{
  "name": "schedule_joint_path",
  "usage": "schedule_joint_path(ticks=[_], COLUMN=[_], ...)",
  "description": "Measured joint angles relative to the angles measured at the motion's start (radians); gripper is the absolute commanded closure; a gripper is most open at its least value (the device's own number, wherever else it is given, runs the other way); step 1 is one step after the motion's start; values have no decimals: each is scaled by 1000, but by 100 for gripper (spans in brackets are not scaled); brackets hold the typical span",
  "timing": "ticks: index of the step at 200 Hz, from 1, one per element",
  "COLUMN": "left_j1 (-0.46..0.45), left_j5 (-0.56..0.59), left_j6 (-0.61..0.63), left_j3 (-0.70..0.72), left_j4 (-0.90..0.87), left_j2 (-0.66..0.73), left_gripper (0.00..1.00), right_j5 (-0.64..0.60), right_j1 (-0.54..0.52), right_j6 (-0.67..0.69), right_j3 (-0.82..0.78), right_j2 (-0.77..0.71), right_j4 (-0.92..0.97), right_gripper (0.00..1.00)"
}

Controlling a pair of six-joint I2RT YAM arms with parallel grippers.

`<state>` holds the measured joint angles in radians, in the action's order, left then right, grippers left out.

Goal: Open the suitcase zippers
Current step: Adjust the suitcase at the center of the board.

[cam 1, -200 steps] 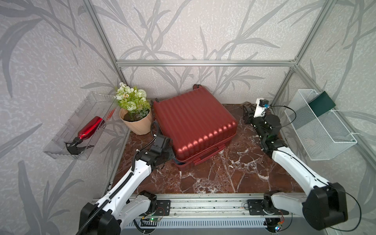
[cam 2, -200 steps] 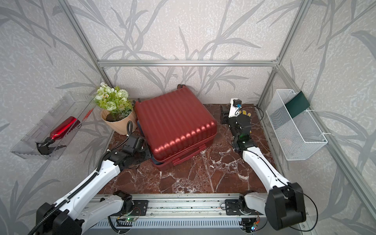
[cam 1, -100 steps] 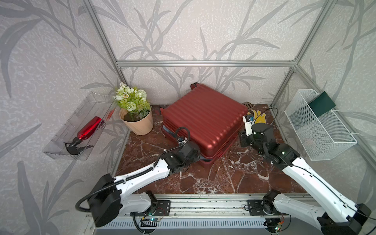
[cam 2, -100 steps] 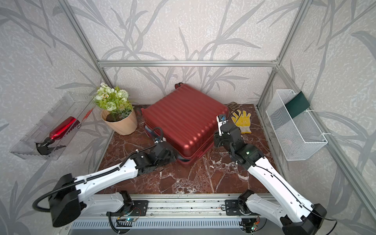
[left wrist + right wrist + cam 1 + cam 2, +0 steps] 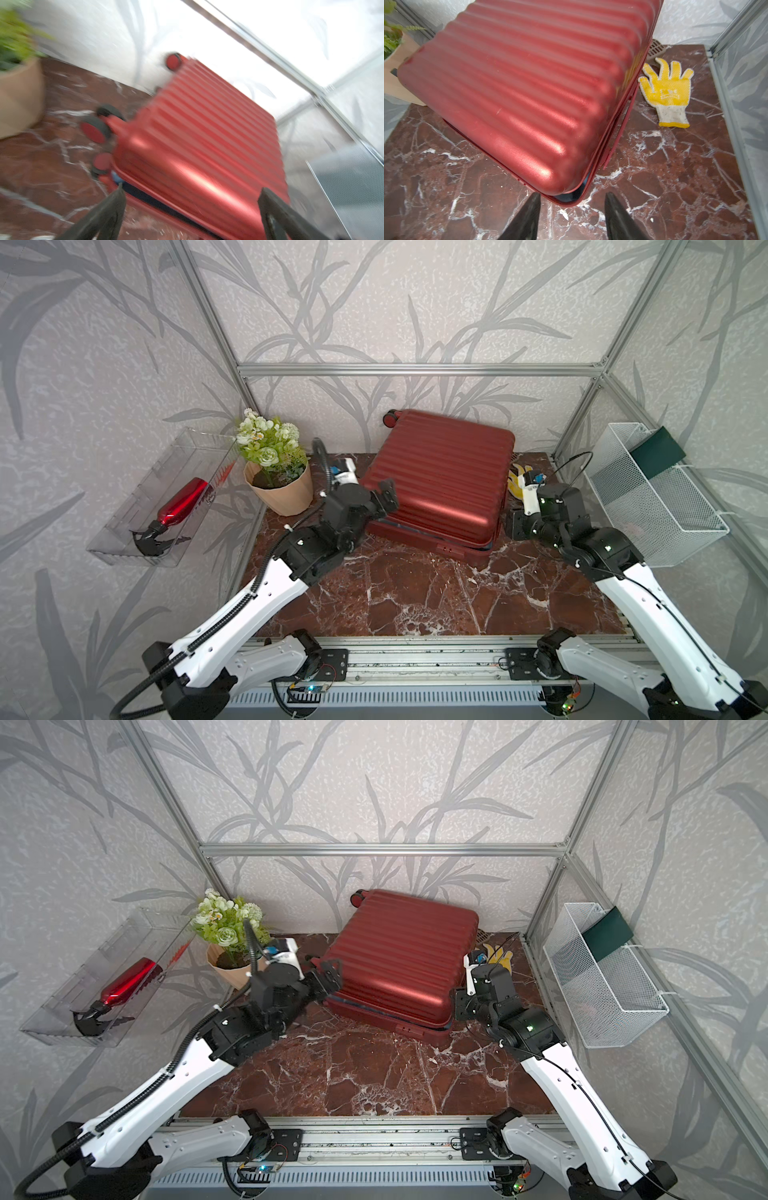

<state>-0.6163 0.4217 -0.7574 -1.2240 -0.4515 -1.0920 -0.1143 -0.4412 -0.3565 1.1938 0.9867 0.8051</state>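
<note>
The small dark-red ribbed hard-shell suitcase (image 5: 444, 477) lies flat on the red-brown marble tabletop (image 5: 415, 593), its far side close to the back wall. The tan pot of white flowers (image 5: 280, 493) stands just beside its wheeled end, and a yellow knitted work glove (image 5: 666, 91) lies beside the opposite end.

A second ago the suitcase sat turned at an angle and pressed up near the pot, with the left gripper closed at its near corner, at the end away from the wheels. Now it sits squarer and further from the pot. The left gripper (image 5: 192, 189) has let go: its fingers are spread as wide as they go, holding nothing, at the suitcase's near wheeled corner. The right gripper (image 5: 572, 195) is at the glove end, by the near corner on that side. Its fingers are about half spread and empty, the corner just ahead of them.

The thin dark-red zip track (image 5: 517, 177) along the suitcase's near edge gapes, showing a dark slit that runs round that corner. That stretch looks unzipped, so the release probably ends one pull. The far side of the seam is hidden, so I cannot tell whether any track is left closed.
</note>
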Motion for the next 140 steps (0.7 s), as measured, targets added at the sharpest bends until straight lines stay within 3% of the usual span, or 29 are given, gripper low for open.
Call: schedule_joint_path(ticks=[27, 58, 102, 140], left_j1=[176, 319, 420, 442], left_j5=[-60, -190, -297, -342], left_j6=[-100, -278, -463, -543], left_j3=[11, 155, 263, 276], left_j4=[-23, 69, 344, 545], left_j2=[-69, -162, -288, -366], left_gripper=[1, 1, 1, 1], right_j5=[39, 52, 72, 90], right_j1=[0, 0, 0, 0], right_j6=[-99, -167, -178, -169], right_j3=[-67, -124, -184, -190], right_j2=[-52, -116, -172, -187], right_j4=[-15, -45, -98, -101], right_gripper=[46, 46, 47, 47])
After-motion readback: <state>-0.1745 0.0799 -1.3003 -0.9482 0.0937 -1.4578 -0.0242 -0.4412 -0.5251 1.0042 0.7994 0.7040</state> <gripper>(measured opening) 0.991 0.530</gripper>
